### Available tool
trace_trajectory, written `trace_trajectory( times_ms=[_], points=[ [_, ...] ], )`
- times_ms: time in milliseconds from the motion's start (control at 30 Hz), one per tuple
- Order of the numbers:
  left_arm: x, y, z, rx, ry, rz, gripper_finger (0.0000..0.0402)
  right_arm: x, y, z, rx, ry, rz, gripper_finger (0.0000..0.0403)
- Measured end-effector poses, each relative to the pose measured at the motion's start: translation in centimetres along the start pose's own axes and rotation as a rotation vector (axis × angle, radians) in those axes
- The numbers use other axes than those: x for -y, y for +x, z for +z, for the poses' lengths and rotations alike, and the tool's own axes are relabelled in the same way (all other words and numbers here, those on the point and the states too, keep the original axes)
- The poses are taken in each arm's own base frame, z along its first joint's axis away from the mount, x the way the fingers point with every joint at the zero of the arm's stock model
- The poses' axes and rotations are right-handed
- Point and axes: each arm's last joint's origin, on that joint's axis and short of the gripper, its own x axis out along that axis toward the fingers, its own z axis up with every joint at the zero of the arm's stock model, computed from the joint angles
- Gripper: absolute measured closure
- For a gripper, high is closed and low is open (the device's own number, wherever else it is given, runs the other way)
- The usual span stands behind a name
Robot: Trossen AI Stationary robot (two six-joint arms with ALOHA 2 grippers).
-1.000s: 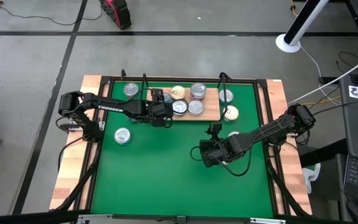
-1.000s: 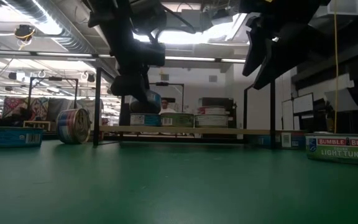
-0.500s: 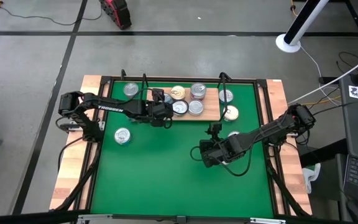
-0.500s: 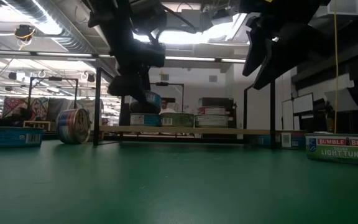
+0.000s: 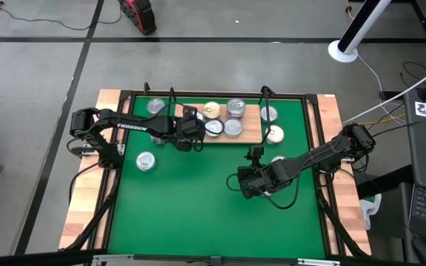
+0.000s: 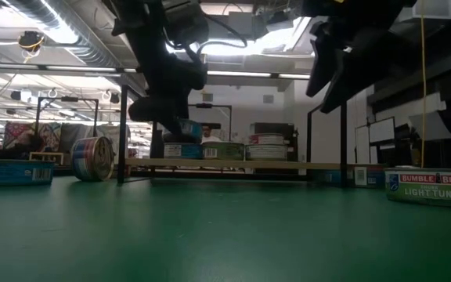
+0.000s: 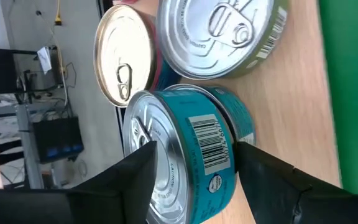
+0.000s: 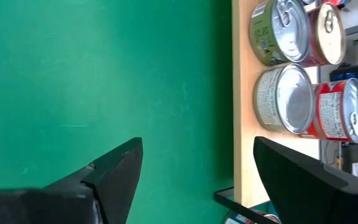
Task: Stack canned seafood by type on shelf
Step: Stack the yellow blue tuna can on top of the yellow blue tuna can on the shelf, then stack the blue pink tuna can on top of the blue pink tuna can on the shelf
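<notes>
Your left gripper is at the left end of the shelf, jaws part open around a teal-labelled can held by its lid and base. In the left wrist view this can sits on top of another teal can, which suggests you are stacking like on like. Beside it on the board stand a gold-lidded can with a pink side and a green-labelled can, so the types are already kept apart on the shelf. Holding the lid and base from both sides keeps the can level as it settles; I judge the next step is to let go only once it sits square on the one beneath, since a tilted can could slide off.

Your right gripper hangs over the green mat, near the right middle of the table and well apart from the shelf. Its jaws stand open and hold nothing, as the right wrist view shows; it seems to be waiting clear of the left arm.

Cans are still loose on the mat: one silver-lidded can on the left, one at the far left corner, and a gold-lidded one just off the shelf's right end. A Bumble Bee light tuna can lies on the right in the low view. The sorting looks partly done.
</notes>
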Motion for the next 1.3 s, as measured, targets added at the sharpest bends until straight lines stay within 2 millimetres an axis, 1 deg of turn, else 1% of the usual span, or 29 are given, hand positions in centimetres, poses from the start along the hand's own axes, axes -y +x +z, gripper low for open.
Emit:
trace_trajectory(
  times_ms=[133,367,567,700,867,1033,1167,1300],
  points=[
    [-0.3,0.2,-0.2,-0.008,-0.008,0.001,0.0183,0.0,0.0,0.0,-0.002,0.0,0.011,0.0097],
    [-0.5,0.4,-0.3,-0.01,-0.097,0.005,0.018,0.0,0.0,0.0,-0.002,0.0,0.011,0.0097],
    [0.1,-0.1,0.1,0.006,-0.077,0.001,0.018,0.0,0.0,0.0,-0.003,0.0,0.011,0.0097],
    [0.7,-0.8,0.6,0.024,-0.086,-0.002,0.018,0.0,0.0,0.0,-0.003,0.0,0.011,0.0097],
    [0.6,-2.9,2.4,0.091,-0.18,-0.003,0.018,0.0,0.0,0.0,-0.002,0.0,0.011,0.0097],
    [0.0,-5.9,4.1,0.149,-0.243,-0.012,0.018,0.0,0.0,0.0,-0.002,0.0,0.011,0.0097],
    [-0.1,-8.6,4.8,0.154,-0.261,-0.04,0.018,0.0,0.0,0.0,-0.003,0.0,0.011,0.0097],
    [0.1,-11.3,5.1,0.142,-0.308,-0.075,0.018,0.0,0.0,0.0,-0.002,0.0,0.011,0.0097]
  ],
)
